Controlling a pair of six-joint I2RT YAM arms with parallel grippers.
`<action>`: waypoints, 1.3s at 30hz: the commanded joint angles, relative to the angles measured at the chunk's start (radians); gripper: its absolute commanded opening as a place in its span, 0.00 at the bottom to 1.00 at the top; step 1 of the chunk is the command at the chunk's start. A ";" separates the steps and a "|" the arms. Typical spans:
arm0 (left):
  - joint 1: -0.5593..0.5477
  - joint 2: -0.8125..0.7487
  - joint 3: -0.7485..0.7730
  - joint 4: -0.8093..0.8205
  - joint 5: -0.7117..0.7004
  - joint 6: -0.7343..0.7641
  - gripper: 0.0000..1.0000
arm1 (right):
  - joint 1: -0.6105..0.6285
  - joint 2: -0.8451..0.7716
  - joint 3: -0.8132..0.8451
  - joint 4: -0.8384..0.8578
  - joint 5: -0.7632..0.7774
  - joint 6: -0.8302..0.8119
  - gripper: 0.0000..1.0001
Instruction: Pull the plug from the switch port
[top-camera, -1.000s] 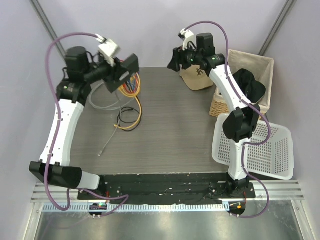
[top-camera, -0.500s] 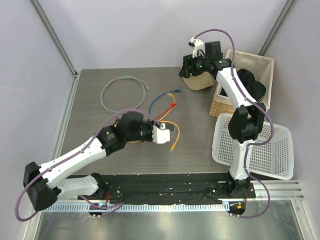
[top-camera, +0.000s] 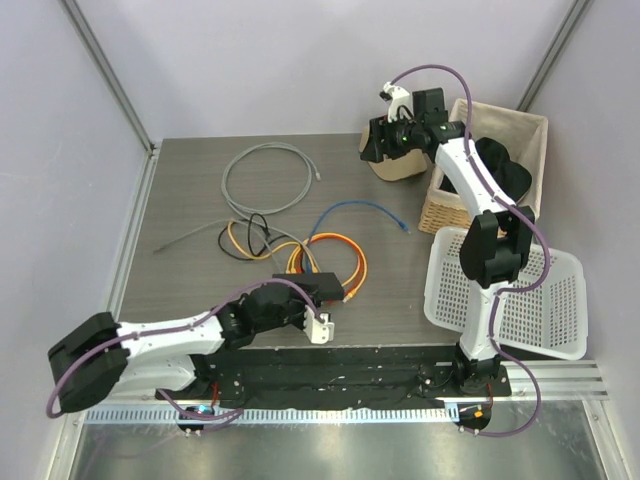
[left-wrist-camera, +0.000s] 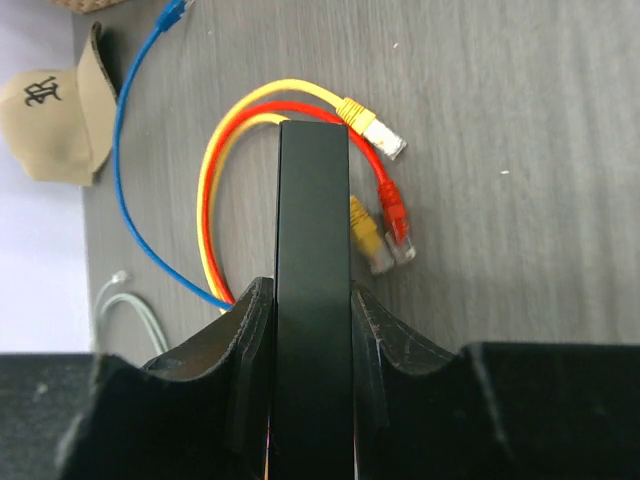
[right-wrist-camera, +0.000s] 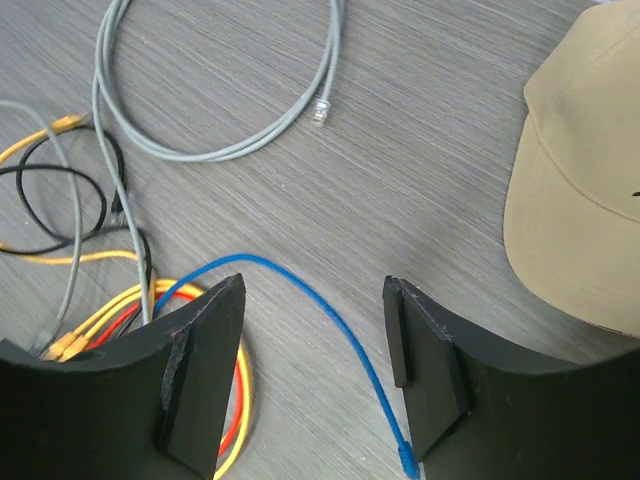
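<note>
The switch (left-wrist-camera: 313, 230) is a flat black box seen edge-on in the left wrist view, and my left gripper (left-wrist-camera: 312, 290) is shut on it. In the top view the switch (top-camera: 318, 288) sits low over the table near the front edge. Yellow, red and blue cables run in behind its left side, and the ports are hidden. Three loose plugs lie to its right: one yellow-corded (left-wrist-camera: 378, 128), one red (left-wrist-camera: 397, 215), one yellow (left-wrist-camera: 366, 237). My right gripper (right-wrist-camera: 315, 285) hangs open above the blue cable (right-wrist-camera: 340, 320), at the back by the cap in the top view (top-camera: 375, 145).
A tan cap (top-camera: 400, 162) lies at the back, with a wicker basket (top-camera: 445, 205) holding a black garment beside it. A white plastic basket (top-camera: 520, 300) overhangs the table's right side. A grey cable loop (top-camera: 265, 175) and black and orange cables (top-camera: 250, 235) lie at centre-left.
My left arm has swung from high at the back left down to the near front edge, carrying the switch. The cables trailed and rearranged across the table. The right arm shifted slightly.
</note>
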 joint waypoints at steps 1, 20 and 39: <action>0.008 0.124 -0.056 0.247 -0.043 0.028 0.00 | -0.001 -0.048 0.001 0.022 -0.032 0.013 0.65; 0.077 -0.382 0.188 -0.590 -0.255 -0.381 1.00 | 0.068 -0.186 -0.290 -0.065 -0.108 -0.057 0.67; 0.606 0.079 0.579 -0.960 0.225 -0.956 0.76 | 0.534 -0.533 -0.835 -0.103 -0.007 -0.168 0.52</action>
